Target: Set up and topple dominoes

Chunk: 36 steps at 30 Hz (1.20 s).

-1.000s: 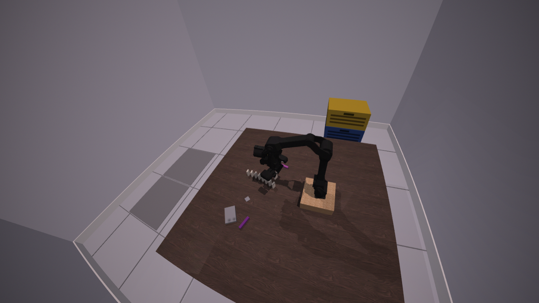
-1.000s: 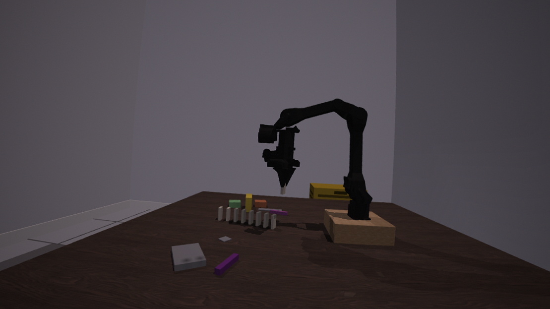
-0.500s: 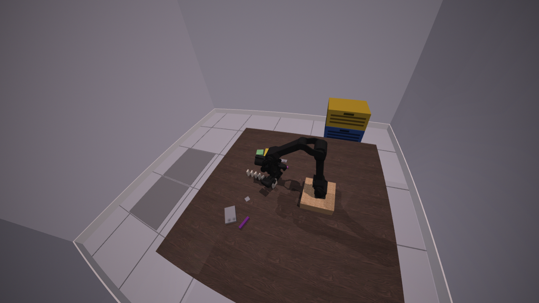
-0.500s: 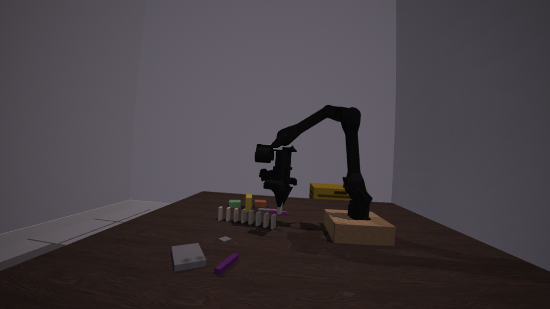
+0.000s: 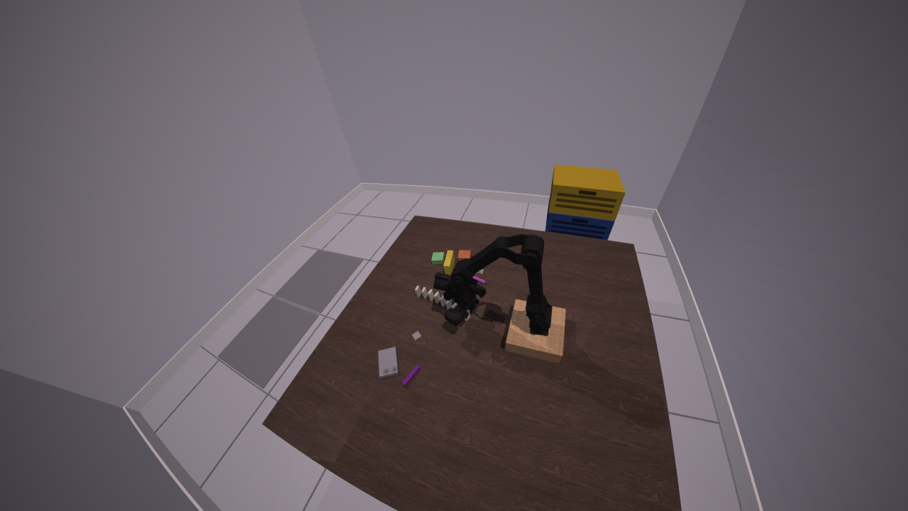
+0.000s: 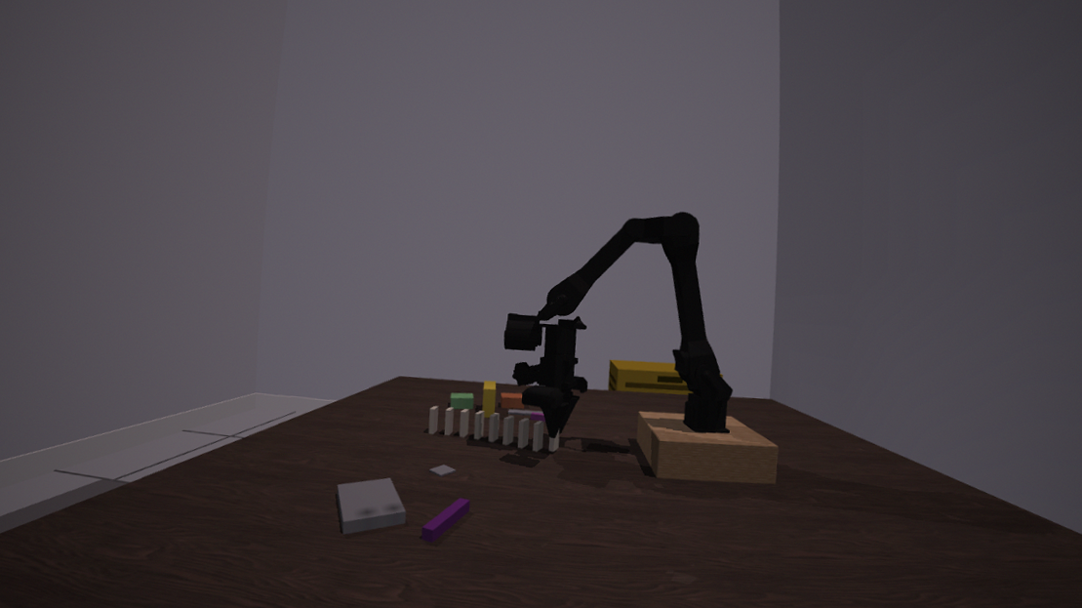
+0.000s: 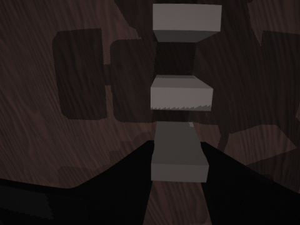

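A row of several white standing dominoes (image 5: 430,295) (image 6: 507,430) (image 7: 181,99) runs toward the arm's base, its near part partly hidden by the arm in the top view. My gripper (image 5: 468,312) (image 6: 554,432) (image 7: 176,149) points down at the base-side end of the row. It is shut on a white domino, held upright in line with the row, broad face toward the last standing one, with a gap between them. The held domino's foot looks about level with the feet of the row; whether it touches the table cannot be told.
Behind the row are a green block (image 5: 437,257) (image 6: 461,400), a yellow block (image 5: 448,261) (image 6: 489,398), an orange block (image 5: 464,254) (image 6: 511,400) and a magenta bar (image 5: 479,279). In front lie a small grey tile (image 5: 416,335) (image 6: 442,470), a grey box (image 5: 387,360) (image 6: 370,503) and a purple bar (image 5: 411,375) (image 6: 446,520).
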### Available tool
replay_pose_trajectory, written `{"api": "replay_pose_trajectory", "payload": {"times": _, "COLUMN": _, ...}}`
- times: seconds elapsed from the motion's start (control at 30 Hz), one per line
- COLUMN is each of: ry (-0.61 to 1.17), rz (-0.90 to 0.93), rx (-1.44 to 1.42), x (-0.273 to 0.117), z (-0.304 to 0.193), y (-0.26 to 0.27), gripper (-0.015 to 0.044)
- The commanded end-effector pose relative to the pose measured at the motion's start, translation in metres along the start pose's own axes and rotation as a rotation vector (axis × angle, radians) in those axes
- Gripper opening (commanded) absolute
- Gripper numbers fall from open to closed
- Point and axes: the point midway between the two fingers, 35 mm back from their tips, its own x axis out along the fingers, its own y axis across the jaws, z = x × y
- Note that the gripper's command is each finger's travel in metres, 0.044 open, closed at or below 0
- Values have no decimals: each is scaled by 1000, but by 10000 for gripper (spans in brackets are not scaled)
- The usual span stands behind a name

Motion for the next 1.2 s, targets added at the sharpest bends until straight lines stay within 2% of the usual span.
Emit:
{"api": "replay_pose_trajectory", "payload": {"times": 0.0, "ry": 1, "rz": 1, "rx": 3, "x": 2, "z": -1, "y": 0, "gripper": 107}}
{"api": "replay_pose_trajectory", "payload": {"times": 0.17, "ry": 1, "rz": 1, "rx": 3, "x": 2, "z": -1, "y": 0, "gripper": 107}}
{"api": "replay_pose_trajectory", "payload": {"times": 0.6, "ry": 1, "rz": 1, "rx": 3, "x": 2, "z": -1, "y": 0, "gripper": 440}}
{"api": "replay_pose_trajectory", "payload": {"times": 0.73, "ry": 1, "rz": 1, "rx": 2, "x": -8, "z": 2, "y": 1, "gripper": 440}}
{"api": "replay_pose_trajectory", "payload": {"times": 0.93, "ry": 0, "rz": 1, "rx": 1, "x": -104, "z": 5, "y": 2, "gripper": 440}}
{"api": "replay_pose_trajectory", "payload": {"times": 1.0, "ry": 0, "rz": 0, "rx": 0, "x": -125, "z": 1, "y": 0, "gripper": 440}}
{"api": "replay_pose_trajectory", "payload": {"times": 1.17, "ry": 0, "rz": 0, "rx": 0, "x": -128, "z": 0, "y": 0, "gripper": 440}}
